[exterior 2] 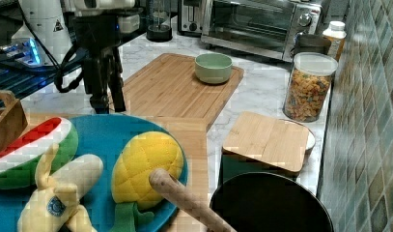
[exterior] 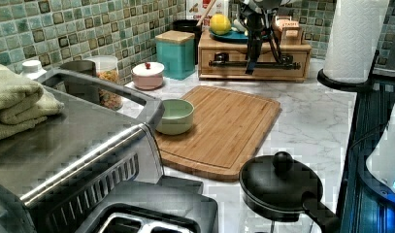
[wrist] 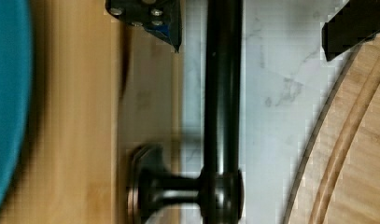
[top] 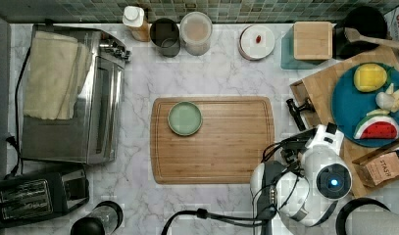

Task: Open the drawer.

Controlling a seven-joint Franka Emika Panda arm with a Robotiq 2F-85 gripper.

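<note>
Working left to right across the top view, you are passing the toaster oven (top: 72, 95) at nine o'clock, then the cutting board (top: 212, 139) at centre carrying a green bowl (top: 185, 118), and you are arriving at the drawer (top: 310, 105) at three o'clock, under a wooden top holding a blue plate (top: 345, 100). Your gripper (wrist: 250, 25) is standing spread wide over the drawer's black bar handle (wrist: 222, 93): in the wrist view one fingertip (wrist: 148, 16) is sitting on the wooden front side of the bar and the other on the marble side, the bar passing between them untouched. In the left view the drawer front (exterior: 255, 60) is lying flush with its case, at one o'clock from the board.
</note>
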